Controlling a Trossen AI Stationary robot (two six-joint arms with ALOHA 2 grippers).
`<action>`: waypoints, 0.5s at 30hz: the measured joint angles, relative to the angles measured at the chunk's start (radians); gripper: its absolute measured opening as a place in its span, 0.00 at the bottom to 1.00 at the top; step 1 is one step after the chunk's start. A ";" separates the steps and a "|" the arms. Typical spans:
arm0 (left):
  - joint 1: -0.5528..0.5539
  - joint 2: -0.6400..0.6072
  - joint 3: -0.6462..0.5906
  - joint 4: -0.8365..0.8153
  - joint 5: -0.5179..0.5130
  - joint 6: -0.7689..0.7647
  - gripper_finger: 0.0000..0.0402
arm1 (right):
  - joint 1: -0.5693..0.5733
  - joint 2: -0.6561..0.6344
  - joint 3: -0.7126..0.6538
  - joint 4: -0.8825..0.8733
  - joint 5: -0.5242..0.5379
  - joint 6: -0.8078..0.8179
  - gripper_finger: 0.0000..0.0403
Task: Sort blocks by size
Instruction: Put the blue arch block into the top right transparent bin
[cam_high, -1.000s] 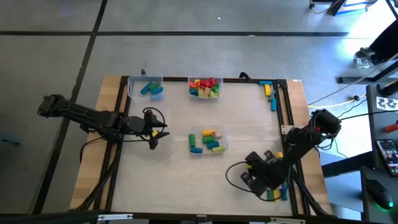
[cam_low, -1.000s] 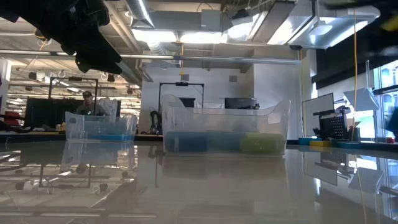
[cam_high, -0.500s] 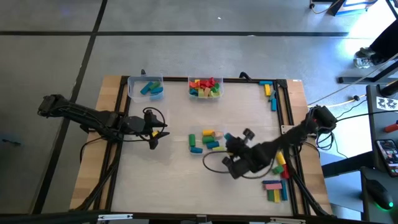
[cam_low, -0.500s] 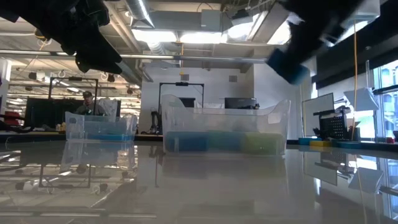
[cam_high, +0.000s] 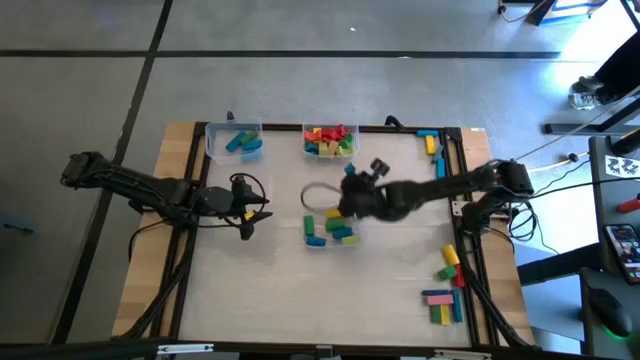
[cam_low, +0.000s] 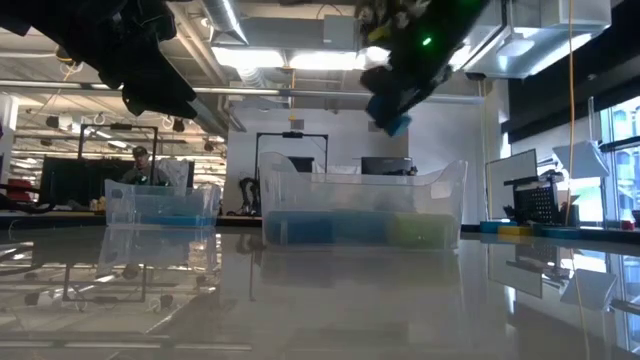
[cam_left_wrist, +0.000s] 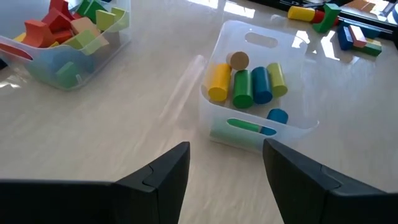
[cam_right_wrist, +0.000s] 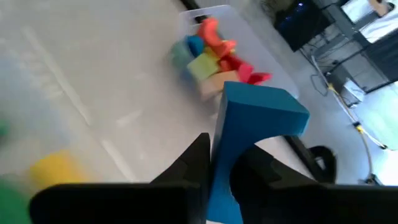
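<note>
Right wrist view: right gripper (cam_right_wrist: 219, 163) pinches a blue block (cam_right_wrist: 249, 134), carrying it over the table between the middle and back-centre tubs; release into a bin comes next, while the left gripper (cam_left_wrist: 224, 165) waits spread.

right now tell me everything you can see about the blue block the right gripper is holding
The blue block is a plain, matte, arch-like piece, hollowed in a curve on one side, that flares wider toward its free end. The right gripper is shut on its narrower end, a dark finger on each side. It hangs in the air between the middle and back-centre clear tubs, touching nothing else, and shows under the gripper in the low view.

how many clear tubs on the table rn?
3: back-left tub by the table's corner, back-centre tub, middle tub under the right arm. None seem hidden.
</note>
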 joint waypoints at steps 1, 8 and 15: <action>0.000 0.000 0.000 0.000 0.000 0.000 0.49 | -0.031 0.000 -0.003 0.038 -0.011 -0.041 0.13; 0.000 0.000 0.000 0.000 0.000 -0.002 0.49 | -0.259 0.000 -0.028 0.287 -0.190 -0.249 0.13; 0.000 0.000 0.000 0.000 0.000 -0.003 0.49 | -0.455 0.000 -0.030 0.449 -0.426 -0.264 0.14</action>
